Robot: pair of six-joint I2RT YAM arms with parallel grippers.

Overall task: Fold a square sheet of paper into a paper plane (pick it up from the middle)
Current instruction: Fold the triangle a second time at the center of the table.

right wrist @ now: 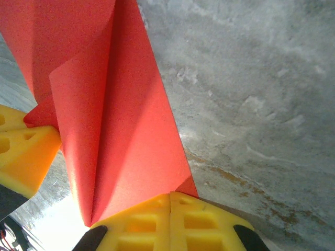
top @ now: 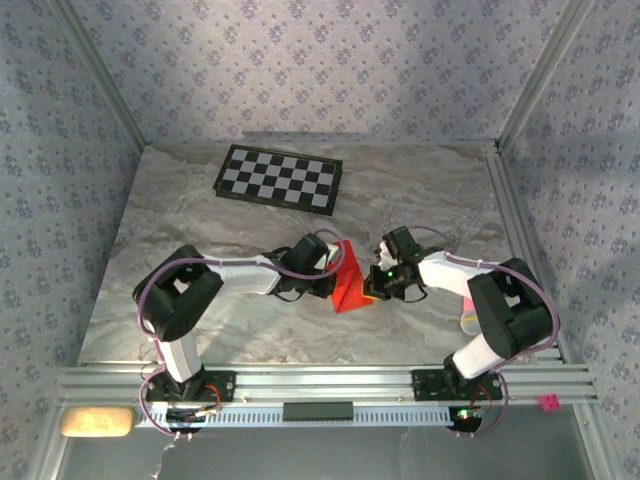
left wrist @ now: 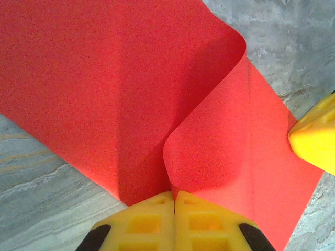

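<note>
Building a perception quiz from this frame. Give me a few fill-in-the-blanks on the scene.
1. The left gripper is ____ on the square sheet of paper.
2. The right gripper pinches the same sheet, which is coloured ____.
3. The checkerboard lies on the ____ half of the table, beyond the sheet.
Missing: shut; red; far.

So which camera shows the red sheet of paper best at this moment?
Left wrist: the square sheet of paper spreads wide there, its curled-over flap and creases plain. Right wrist shows the sheet as a narrow folded strip; top external shows it as a small, distant red patch.
</note>
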